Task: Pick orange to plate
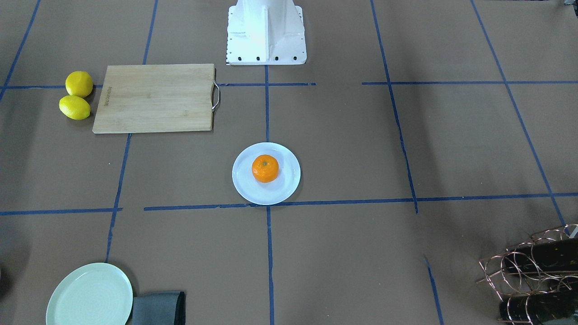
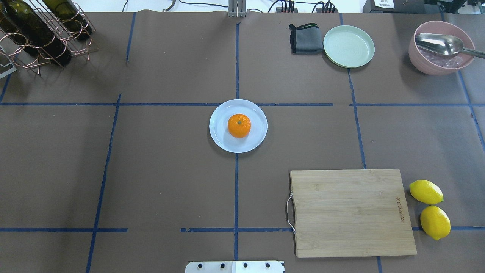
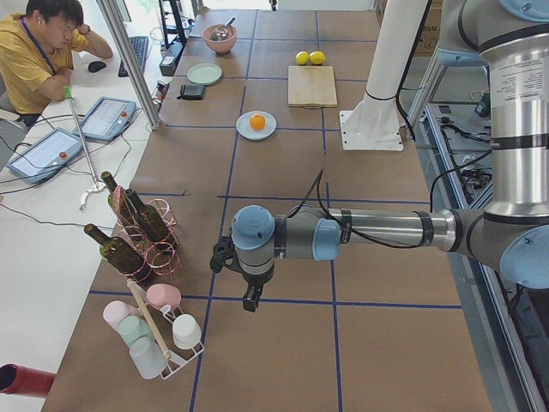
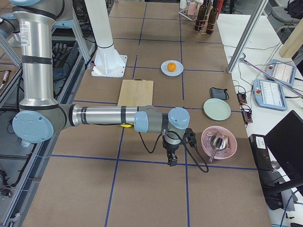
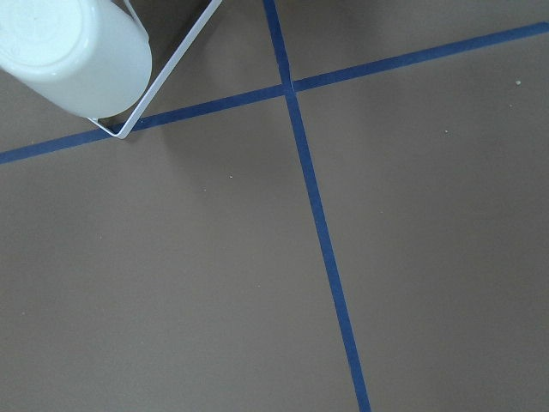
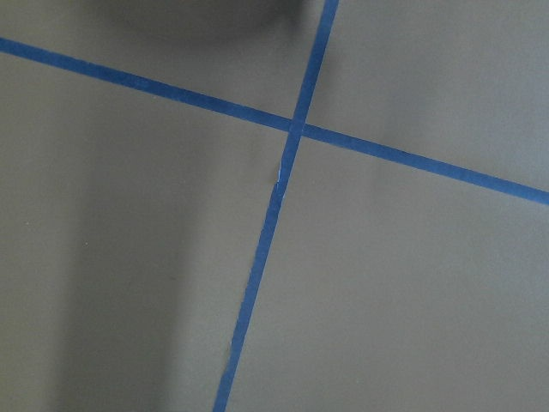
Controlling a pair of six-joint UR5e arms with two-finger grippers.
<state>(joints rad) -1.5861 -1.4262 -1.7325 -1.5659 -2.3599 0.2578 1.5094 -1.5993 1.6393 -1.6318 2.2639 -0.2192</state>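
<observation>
Bright orange [image 2: 239,125] — flattish (green stem dot)

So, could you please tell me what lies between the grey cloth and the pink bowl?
The green plate, close beside the cloth and apart from the bowl, as the overhead view shows.

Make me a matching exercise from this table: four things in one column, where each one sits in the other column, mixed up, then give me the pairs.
Things
1. orange
2. lemons
3. spoon
4. grey cloth

Places
A. beside the mint-green plate
B. on the pale bluish plate
C. in the pink bowl
D. beside the cutting board, at the end away from its handle

Pairs: 1-B, 2-D, 3-C, 4-A
</observation>
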